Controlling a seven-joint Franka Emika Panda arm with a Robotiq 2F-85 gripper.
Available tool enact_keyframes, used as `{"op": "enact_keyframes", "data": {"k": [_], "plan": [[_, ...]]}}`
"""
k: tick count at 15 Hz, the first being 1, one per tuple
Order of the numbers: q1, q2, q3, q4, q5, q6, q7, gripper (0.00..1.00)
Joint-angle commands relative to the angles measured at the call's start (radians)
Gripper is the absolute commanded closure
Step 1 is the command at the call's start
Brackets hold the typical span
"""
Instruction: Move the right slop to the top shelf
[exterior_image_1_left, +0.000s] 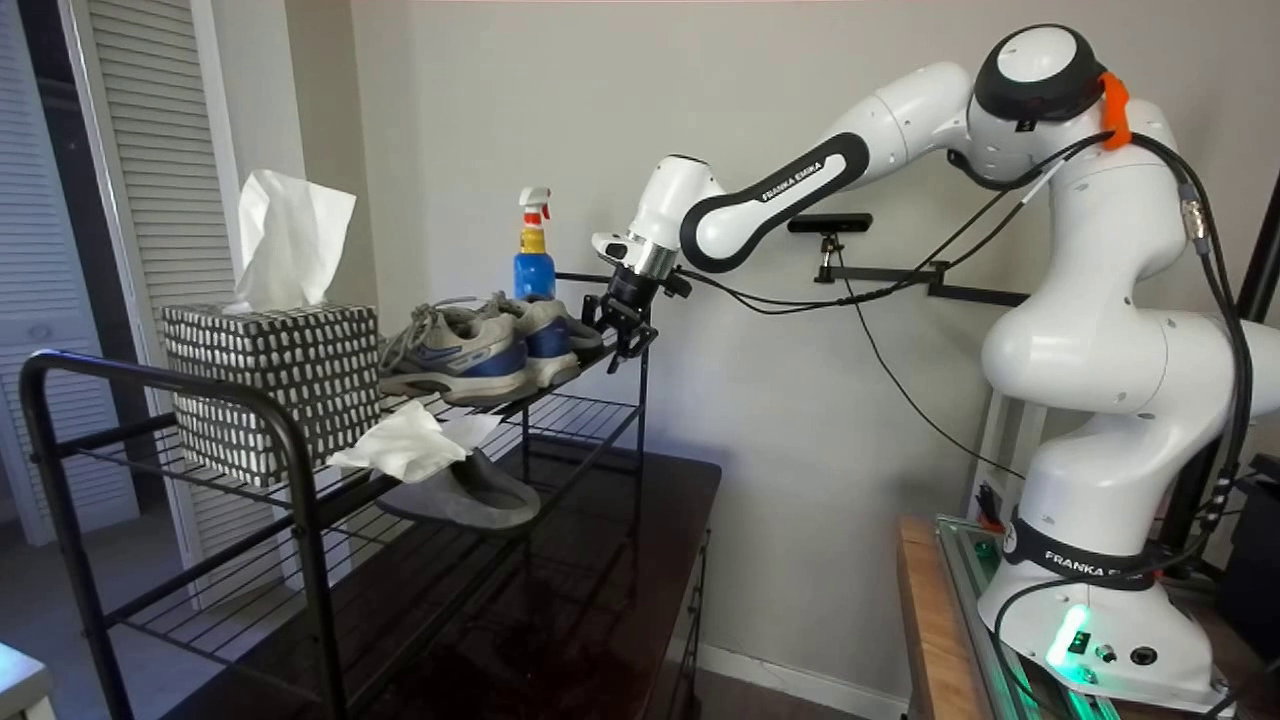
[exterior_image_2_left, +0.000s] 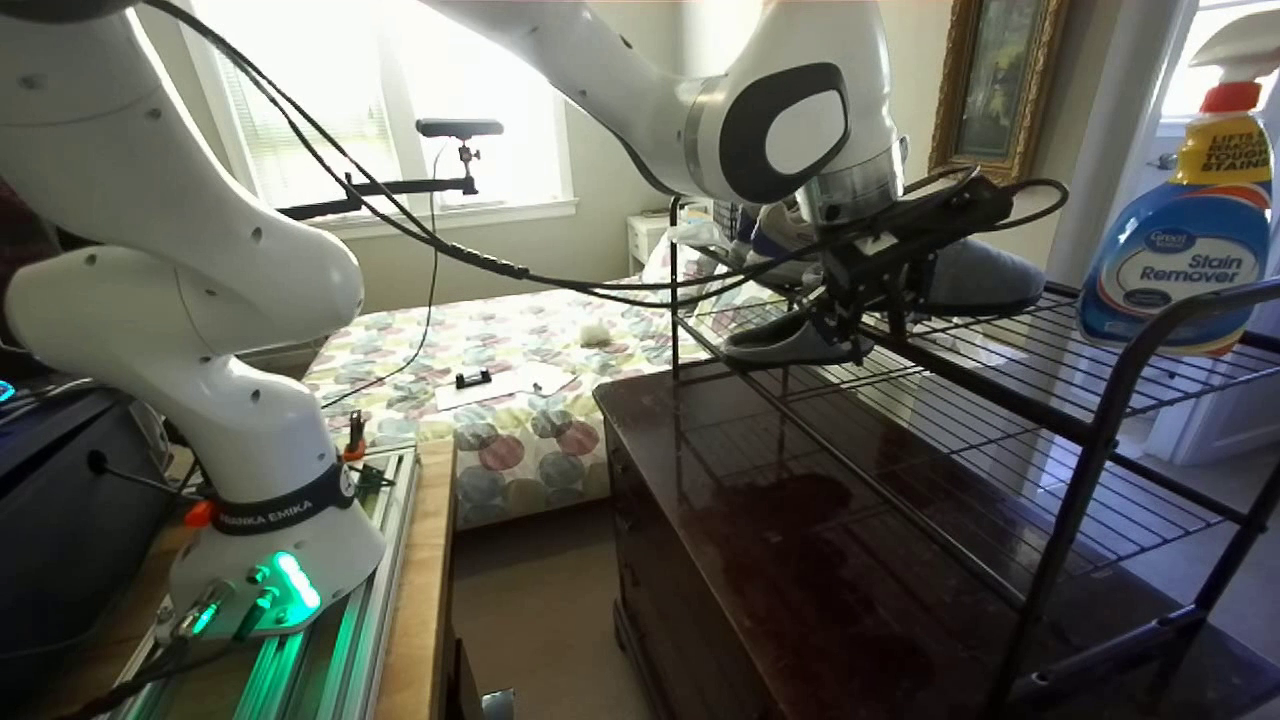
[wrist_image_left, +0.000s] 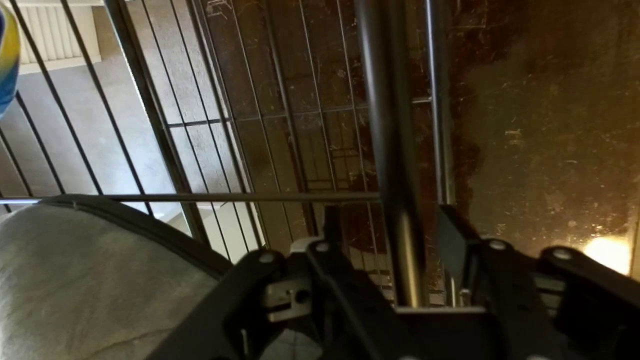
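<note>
The gripper (wrist_image_left: 391, 225) is holding its fingers (wrist_image_left: 452, 232) parted at the lower middle of the wrist view, a rack bar (wrist_image_left: 390, 125) showing in the gap between them. The right slop (exterior_image_2_left: 985, 278) is lying on the top shelf (exterior_image_2_left: 990, 388), right of centre in an exterior view, just beside the gripper; in the wrist view it is filling the lower left, outside the fingers. Its mate (exterior_image_1_left: 470, 497) is resting on the tier (exterior_image_1_left: 205, 568) below, lower left of centre in an exterior view. Sneakers (exterior_image_1_left: 480, 350), a bottle (exterior_image_1_left: 533, 272) and a box (exterior_image_1_left: 270, 390) are sharing the top shelf.
</note>
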Motion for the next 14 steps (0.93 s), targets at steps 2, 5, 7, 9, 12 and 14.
{"op": "enact_keyframes", "data": {"k": [2, 5, 7, 9, 12, 14], "plan": [[0.123, -0.120, -0.136, 0.012, 0.172, 0.024, -0.094, 0.60], [0.220, -0.174, -0.240, 0.021, 0.254, 0.036, -0.130, 0.64], [0.301, -0.197, -0.323, 0.036, 0.305, 0.040, -0.149, 0.79], [0.392, -0.222, -0.418, 0.043, 0.349, 0.036, -0.165, 0.93], [0.544, -0.239, -0.567, 0.076, 0.417, -0.013, -0.219, 1.00], [0.652, -0.257, -0.679, 0.100, 0.453, -0.033, -0.252, 0.99]]}}
